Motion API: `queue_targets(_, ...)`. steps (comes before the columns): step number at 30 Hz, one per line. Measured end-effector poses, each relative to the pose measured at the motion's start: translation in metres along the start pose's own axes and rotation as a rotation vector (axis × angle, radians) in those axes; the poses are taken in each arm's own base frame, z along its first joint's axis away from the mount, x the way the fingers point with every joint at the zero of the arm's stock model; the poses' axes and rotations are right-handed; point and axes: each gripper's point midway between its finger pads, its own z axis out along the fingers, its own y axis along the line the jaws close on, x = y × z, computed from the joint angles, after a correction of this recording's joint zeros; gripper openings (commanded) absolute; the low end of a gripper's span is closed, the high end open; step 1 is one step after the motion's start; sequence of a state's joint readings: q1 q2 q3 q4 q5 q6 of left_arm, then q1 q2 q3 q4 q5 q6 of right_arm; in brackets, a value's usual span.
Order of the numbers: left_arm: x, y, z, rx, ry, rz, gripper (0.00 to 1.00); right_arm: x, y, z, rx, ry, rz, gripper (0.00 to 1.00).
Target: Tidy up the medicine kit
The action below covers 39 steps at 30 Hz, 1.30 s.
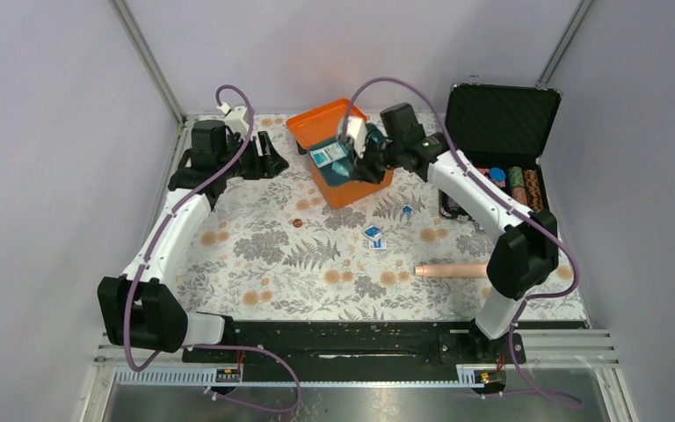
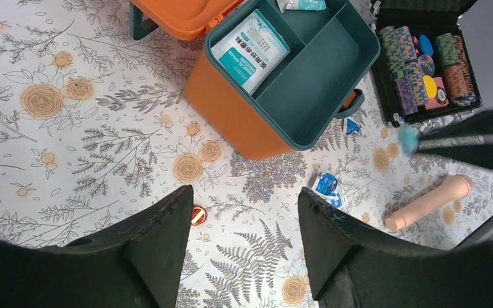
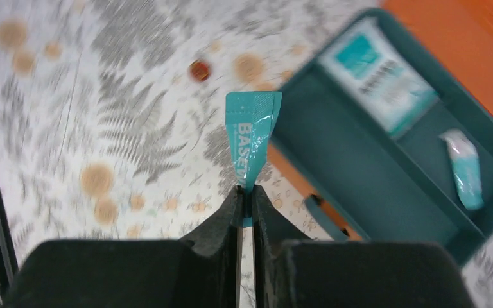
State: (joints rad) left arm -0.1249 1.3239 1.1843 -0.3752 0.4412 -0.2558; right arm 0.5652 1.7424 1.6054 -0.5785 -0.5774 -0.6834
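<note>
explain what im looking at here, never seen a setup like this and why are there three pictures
These are two robot arms bolted at the near edge of a flower-patterned table. One picture is taken from above and behind them; the other two come from small cameras on each wrist, so the dark fingers at the bottom are the arm's own.

The right end effector is shut on a small teal packet, beside the open orange medicine kit. Its teal tray already holds a large white-and-teal packet and a smaller one.

The left end effector is open and holds nothing.

Also on the table: loose packets, a black case of poker chips, a beige cylinder and a small round red thing.
</note>
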Motion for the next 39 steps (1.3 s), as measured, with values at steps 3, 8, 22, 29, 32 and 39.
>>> queue_targets(3, 0.001, 0.001, 0.002, -0.001, 0.005, -0.003, 0.6, -0.006, -0.041, -0.006, 0.16, -0.059, 0.201, 0.0)
queue_targets(8, 0.001, 0.002, 0.002, -0.003, 0.005, 0.0, 0.61, 0.0, -0.094, -0.001, 0.341, -0.101, 0.438, 0.0)
queue_targets(22, 0.0, 0.004, -0.005, -0.028, -0.002, 0.042, 0.61, 0.039, -0.166, 0.041, 0.47, 0.004, 0.138, 0.31)
queue_targets(29, 0.0, 0.005, -0.005, -0.029, -0.003, 0.045, 0.61, 0.046, -0.183, 0.044, 0.503, 0.049, -0.024, 0.6)
queue_targets(32, 0.0, 0.005, -0.005, -0.029, -0.003, 0.044, 0.61, 0.042, -0.183, 0.04, 0.511, 0.041, -0.034, 0.61)
queue_targets(39, 0.0, 0.005, -0.003, -0.028, -0.002, 0.032, 0.61, 0.018, -0.141, 0.003, 0.445, -0.044, 0.015, 0.59)
